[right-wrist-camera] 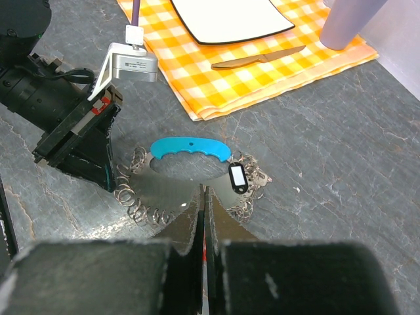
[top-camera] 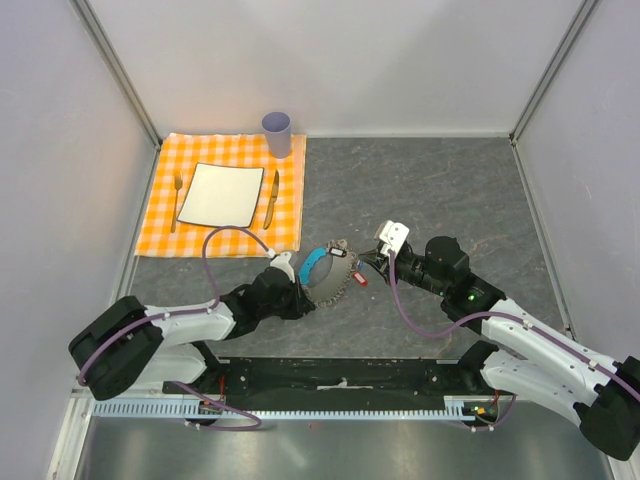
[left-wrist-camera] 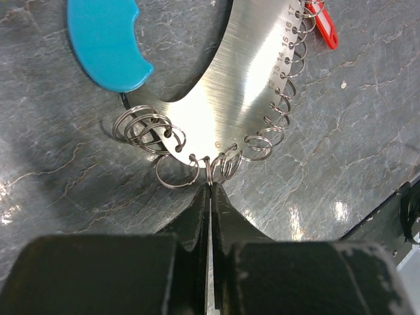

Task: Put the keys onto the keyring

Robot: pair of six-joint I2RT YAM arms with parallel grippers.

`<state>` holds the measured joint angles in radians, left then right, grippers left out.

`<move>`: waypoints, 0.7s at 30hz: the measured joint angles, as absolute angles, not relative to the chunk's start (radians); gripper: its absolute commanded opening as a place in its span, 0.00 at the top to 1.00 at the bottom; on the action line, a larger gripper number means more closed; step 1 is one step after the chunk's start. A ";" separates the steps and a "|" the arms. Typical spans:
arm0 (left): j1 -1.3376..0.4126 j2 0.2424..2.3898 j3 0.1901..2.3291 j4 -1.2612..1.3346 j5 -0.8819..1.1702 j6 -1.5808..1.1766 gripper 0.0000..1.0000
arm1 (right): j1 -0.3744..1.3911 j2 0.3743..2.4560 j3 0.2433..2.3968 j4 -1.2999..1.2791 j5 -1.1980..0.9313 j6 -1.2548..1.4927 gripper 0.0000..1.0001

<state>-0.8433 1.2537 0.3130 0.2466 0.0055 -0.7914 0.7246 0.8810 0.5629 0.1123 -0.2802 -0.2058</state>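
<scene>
Left gripper (left-wrist-camera: 210, 189) is sitting closed, pinching the ringed edge of the keyring (left-wrist-camera: 243, 85). Keyring is lying flat on the grey table (top-camera: 430, 190) between the arms, near the checked placemat (top-camera: 222, 195) corner. Right gripper (right-wrist-camera: 203, 195) is closed too, tips hovering high above the table; it's not pinching anything. Red-tagged key (left-wrist-camera: 325, 26) is lying at the ringed edge, dark-tagged key (right-wrist-camera: 237, 178) just beside the cyan handle (right-wrist-camera: 190, 147).

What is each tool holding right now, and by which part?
Left tool is shut on the keyring, pinching its ringed outer metal edge. Right tool is shut high above the table; it grips nothing.
</scene>
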 measured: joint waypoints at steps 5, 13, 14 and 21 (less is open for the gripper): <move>-0.844 1.207 0.315 0.183 0.004 -0.707 0.98 | 0.725 0.876 0.563 0.112 -0.285 -0.208 1.00; -0.844 1.123 0.413 0.103 0.003 -0.292 0.98 | 0.725 0.836 0.564 0.084 -0.303 -0.218 1.00; -0.845 1.118 0.443 0.105 0.002 -0.217 0.98 | 0.725 0.826 0.567 0.075 -0.302 -0.221 1.00; -0.845 1.116 0.606 0.154 0.093 0.158 0.98 | 0.725 0.773 0.610 0.020 -0.308 -0.245 1.00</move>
